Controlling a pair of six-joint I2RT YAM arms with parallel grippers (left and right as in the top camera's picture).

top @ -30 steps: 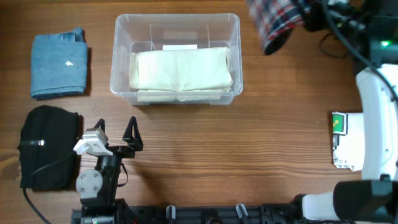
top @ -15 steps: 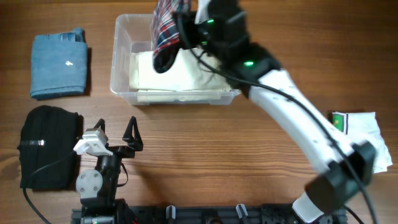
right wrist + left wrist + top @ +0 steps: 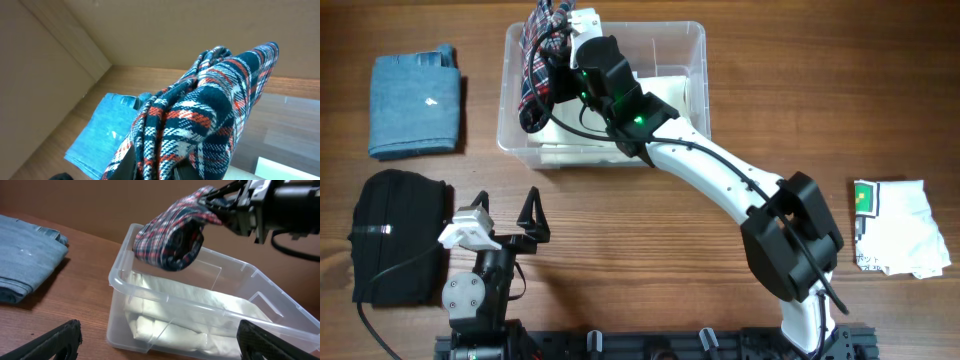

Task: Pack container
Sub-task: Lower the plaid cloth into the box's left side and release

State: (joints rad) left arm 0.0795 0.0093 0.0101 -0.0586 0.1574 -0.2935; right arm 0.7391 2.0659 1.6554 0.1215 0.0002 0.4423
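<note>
The right gripper [image 3: 214,202], jaws grasping a red-and-navy plaid cloth garment [image 3: 535,62], is now arriving over the left end of the clear rectangular plastic container [image 3: 696,95], ready for lowering; the left gripper [image 3: 506,212] is waiting, jaws released.

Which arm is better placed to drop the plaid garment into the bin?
Right. The right gripper holds the plaid garment above the left end of the bin; the left gripper rests open, away from it.

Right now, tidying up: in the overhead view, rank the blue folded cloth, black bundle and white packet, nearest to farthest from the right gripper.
From the right gripper, holding the plaid garment:
1. Blue folded cloth, back left.
2. Black bundle, front left.
3. White packet, far right.
</note>
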